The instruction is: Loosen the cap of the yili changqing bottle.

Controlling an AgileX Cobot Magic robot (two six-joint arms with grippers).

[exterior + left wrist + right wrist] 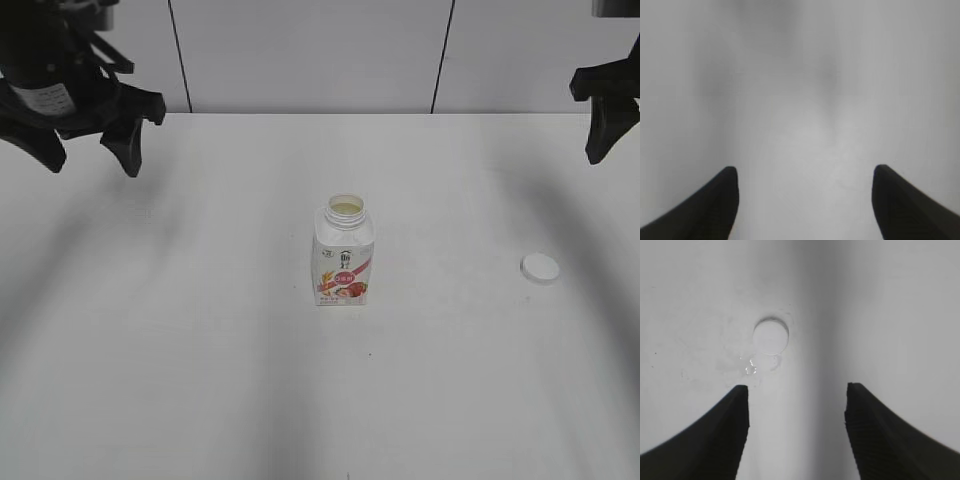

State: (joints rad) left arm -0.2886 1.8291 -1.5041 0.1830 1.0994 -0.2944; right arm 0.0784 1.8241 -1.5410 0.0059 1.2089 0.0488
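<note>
The yili changqing bottle (343,255) stands upright at the middle of the white table, its round neck open and capless. The white cap (540,267) lies flat on the table to the bottle's right; it also shows in the right wrist view (770,336), beyond the jaws, next to a few drops of liquid. My left gripper (92,152) is open and empty, raised at the far left; the left wrist view shows its jaws (805,180) over bare table. My right gripper (604,150) is open and empty, raised at the far right, its jaws (796,392) above the table near the cap.
The white table (200,380) runs back to a pale panelled wall (300,50). Small spilled drops (749,367) lie beside the cap.
</note>
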